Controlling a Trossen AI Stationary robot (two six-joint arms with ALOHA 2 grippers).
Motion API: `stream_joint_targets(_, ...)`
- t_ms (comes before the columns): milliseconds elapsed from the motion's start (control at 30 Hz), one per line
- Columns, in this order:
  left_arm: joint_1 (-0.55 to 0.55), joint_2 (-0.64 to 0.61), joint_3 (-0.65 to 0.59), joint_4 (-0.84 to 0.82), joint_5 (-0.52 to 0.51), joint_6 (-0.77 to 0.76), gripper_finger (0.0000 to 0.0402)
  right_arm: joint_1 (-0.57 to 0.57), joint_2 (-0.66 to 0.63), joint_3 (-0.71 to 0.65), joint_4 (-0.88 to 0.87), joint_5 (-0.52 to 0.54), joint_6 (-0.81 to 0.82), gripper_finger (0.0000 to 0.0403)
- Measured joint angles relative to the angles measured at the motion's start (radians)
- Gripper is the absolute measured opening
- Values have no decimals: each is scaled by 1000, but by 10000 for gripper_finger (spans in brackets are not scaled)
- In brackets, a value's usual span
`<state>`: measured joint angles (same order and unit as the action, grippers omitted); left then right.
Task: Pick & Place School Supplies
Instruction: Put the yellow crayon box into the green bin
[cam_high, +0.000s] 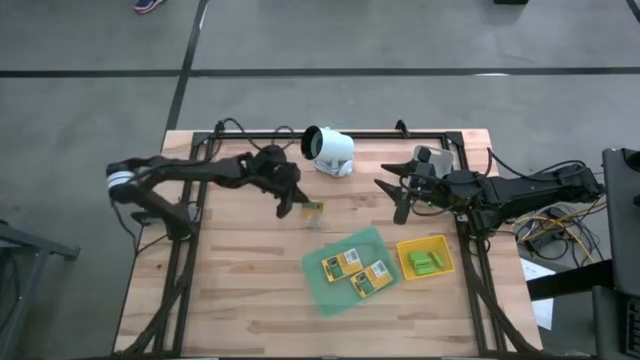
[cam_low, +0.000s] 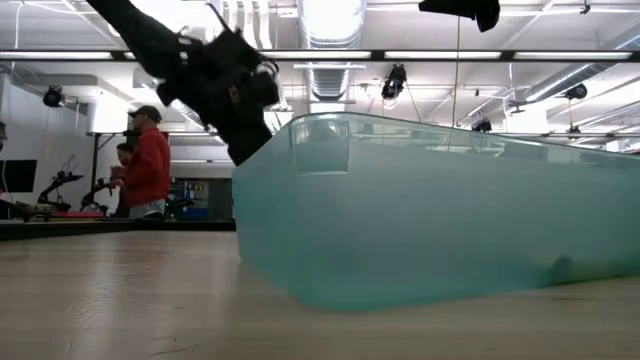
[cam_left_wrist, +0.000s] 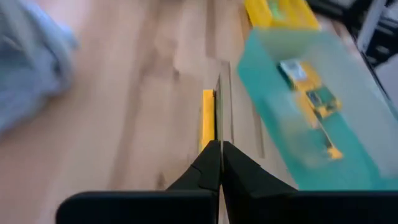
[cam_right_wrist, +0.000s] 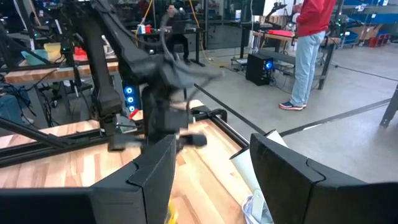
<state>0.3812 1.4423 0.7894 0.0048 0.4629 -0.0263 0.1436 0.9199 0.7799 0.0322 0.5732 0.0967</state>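
Left end effector (cam_high: 303, 209): over the middle of the bench, toward its far edge, fingers pressed together on a thin yellow-and-green packet (cam_high: 313, 208) gripped by one edge, so the packet hangs clear of the wood and can be carried flat-side down.
Carried packet, placement: just short of the green tray's far-left corner, apart from it; I judge this as mid-carry toward that tray.
Green tray (cam_high: 322, 288): near the bench's near-right area, holding two packets (cam_high: 355, 271) lying flat side by side, printed faces up, which suggests the third belongs beside them.
Yellow tray (cam_high: 443, 250): just beside the green tray toward the right edge, with light-green blocks (cam_high: 425, 263) gathered inside, sorted apart from the packets.
Right end effector (cam_high: 398, 196): waits over the far-right part of the bench, fingers spread, holding nothing.
White cylinder (cam_high: 328, 149): stands at the far edge, between the two arms.
Left wrist view only: the packet (cam_left_wrist: 208, 118) seen edge-on as a yellow strip between closed fingers, confirming the pinch.
Low view only: the green tray's wall (cam_low: 440, 210) fills the frame; people stand in the room beyond.
High view only: both trays' contents and the gap left to cover.
Scissors: none visible in any view.
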Motion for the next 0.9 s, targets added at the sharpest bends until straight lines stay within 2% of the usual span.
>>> stream_joint_targets(233,-15,-181,25,-6,-117,-86,3,0,0,0,0,0,0,203)
stream_joint_targets(400,-42,-245,59,-6,-178,-135,3,0,0,0,0,0,0,203)
stream_joint_targets(700,-114,-236,123,-6,-201,-165,6,0,0,0,0,0,0,203)
stream_joint_targets(900,-160,-195,127,77,-235,-228,4,0,0,0,0,0,0,203)
